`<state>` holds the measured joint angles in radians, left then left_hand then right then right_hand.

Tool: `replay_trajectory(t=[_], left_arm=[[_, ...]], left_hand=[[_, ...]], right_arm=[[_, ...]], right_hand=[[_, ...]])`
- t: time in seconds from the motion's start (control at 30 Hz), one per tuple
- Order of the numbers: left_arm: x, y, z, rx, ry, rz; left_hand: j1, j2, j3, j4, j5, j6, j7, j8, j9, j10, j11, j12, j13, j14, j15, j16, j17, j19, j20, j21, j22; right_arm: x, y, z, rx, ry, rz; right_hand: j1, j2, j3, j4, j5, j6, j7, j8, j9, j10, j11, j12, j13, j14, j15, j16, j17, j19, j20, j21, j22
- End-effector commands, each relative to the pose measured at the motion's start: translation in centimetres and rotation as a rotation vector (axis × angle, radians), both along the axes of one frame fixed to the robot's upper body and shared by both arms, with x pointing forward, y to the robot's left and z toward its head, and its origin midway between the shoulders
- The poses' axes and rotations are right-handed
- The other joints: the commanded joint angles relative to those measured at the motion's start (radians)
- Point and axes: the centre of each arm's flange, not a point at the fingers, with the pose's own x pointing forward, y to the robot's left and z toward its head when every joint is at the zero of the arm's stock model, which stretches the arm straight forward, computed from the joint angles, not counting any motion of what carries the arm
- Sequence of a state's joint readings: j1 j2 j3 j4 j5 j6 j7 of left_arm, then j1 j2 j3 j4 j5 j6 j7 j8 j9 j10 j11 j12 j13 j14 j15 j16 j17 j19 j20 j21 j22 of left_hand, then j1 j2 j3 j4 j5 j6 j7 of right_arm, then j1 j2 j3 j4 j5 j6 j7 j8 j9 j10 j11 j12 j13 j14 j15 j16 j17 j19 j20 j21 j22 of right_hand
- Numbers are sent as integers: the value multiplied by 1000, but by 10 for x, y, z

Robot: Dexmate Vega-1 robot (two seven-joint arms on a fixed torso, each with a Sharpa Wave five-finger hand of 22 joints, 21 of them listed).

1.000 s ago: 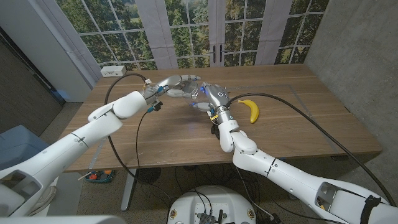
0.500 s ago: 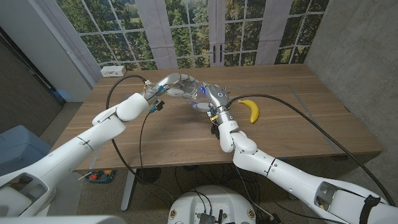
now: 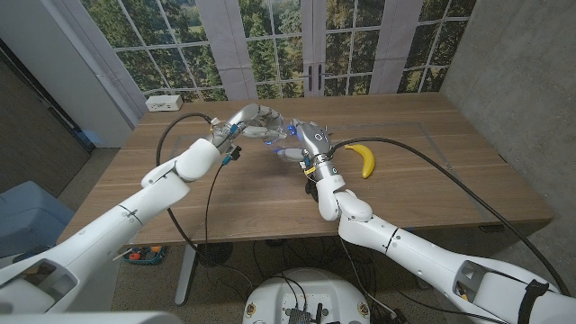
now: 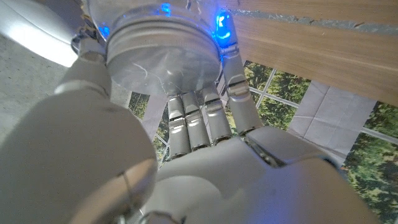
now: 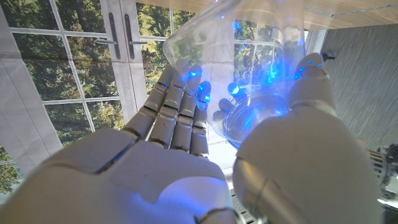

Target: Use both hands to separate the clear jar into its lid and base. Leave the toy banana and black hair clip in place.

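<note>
Clear jar [image 5: 249, 68], silvery lid [image 4: 163, 46] on, gripped by left robot hand [image 3: 255, 120] and right robot hand [image 3: 308, 141].

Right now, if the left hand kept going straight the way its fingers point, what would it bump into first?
Its fingers already wrap the clear jar's lid end. Pushed on, the left hand would probably meet the right hand gripping the base; depth is hard to judge.

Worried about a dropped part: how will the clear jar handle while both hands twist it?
The clear jar looks smooth and glossy, so probably slippery under the right hand. Its walls hold shape, likely stiff and light. The ridged lid should give the left hand better purchase.
</note>
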<state>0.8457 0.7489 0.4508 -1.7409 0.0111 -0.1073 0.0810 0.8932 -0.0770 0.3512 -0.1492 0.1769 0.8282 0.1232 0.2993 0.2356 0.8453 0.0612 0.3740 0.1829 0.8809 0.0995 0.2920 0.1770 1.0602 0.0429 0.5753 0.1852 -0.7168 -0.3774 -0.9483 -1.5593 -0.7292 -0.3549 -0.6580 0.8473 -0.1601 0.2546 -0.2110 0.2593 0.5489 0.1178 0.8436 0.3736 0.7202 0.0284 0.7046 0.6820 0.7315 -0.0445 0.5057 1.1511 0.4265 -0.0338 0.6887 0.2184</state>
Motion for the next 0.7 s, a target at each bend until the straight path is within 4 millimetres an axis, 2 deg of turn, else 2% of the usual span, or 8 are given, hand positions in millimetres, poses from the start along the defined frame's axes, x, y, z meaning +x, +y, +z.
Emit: replay_trajectory(t=[0.03,0.1,0.27,0.47,0.57,0.63,0.67,0.7], left_arm=[[16,-1,-22,-371,459,-22],[19,-1,-26,-423,587,-29],[24,-1,-31,-503,813,-83],[31,0,-36,-553,1020,-175],[31,-2,-34,-530,1010,-182],[31,-2,-31,-494,931,-168],[29,-2,-29,-483,881,-162],[29,-2,-28,-473,834,-175]], left_hand=[[109,239,57,38,-3,183,94,8,12,335,-57,-17,2,446,-327,-26,-1,250,-228,24,-1],[89,246,65,45,-3,199,95,9,16,354,-48,-20,1,462,-325,-29,-1,261,-226,29,-2],[56,283,121,75,0,229,87,4,22,377,-32,-39,1,484,-321,-39,-1,269,-222,31,-6],[24,288,197,119,3,243,86,-10,26,386,-14,-63,2,492,-318,-48,-1,271,-210,25,-10],[15,288,219,131,3,246,86,-14,28,383,-8,-73,3,490,-318,-52,-1,271,-206,23,-10],[5,286,240,143,2,243,87,-22,27,379,-7,-83,3,489,-316,-55,0,262,-196,18,-9],[-5,283,251,152,1,235,87,-29,25,375,-7,-90,4,488,-316,-57,0,256,-195,15,-8],[-32,277,269,174,-2,221,87,-43,26,358,-15,-108,5,474,-314,-66,0,243,-191,9,-6]], right_arm=[[1,-4,-2,13,-32,16],[1,-5,-2,16,-35,17],[0,-6,-1,21,-46,24],[1,-9,0,38,-59,30],[1,-11,0,38,-61,29],[2,-12,0,37,-59,27],[2,-12,0,38,-59,27],[2,-13,0,37,-57,26]], right_hand=[[105,267,79,70,10,384,-188,6,2,228,-222,2,90,39,-172,-1,5,-9,0,9,-1],[106,268,81,69,11,384,-188,5,1,229,-221,1,90,38,-172,-3,6,-10,0,10,-2],[105,267,82,69,12,385,-188,5,0,231,-222,-2,88,39,-171,-4,10,-12,0,13,-2],[103,267,83,69,12,386,-189,5,1,229,-222,-2,93,40,-171,-7,13,-16,-2,16,-3],[103,266,83,69,13,387,-189,5,1,228,-221,-3,94,40,-171,-8,14,-15,-1,18,-4],[102,266,83,69,13,387,-188,6,3,230,-222,-4,93,40,-171,-8,16,-16,-2,19,-4],[102,266,83,69,13,386,-189,6,3,228,-220,-5,92,40,-171,-9,16,-17,-2,20,-4],[102,266,84,69,13,387,-188,7,4,230,-221,-5,91,40,-171,-9,17,-17,-3,20,-4]])
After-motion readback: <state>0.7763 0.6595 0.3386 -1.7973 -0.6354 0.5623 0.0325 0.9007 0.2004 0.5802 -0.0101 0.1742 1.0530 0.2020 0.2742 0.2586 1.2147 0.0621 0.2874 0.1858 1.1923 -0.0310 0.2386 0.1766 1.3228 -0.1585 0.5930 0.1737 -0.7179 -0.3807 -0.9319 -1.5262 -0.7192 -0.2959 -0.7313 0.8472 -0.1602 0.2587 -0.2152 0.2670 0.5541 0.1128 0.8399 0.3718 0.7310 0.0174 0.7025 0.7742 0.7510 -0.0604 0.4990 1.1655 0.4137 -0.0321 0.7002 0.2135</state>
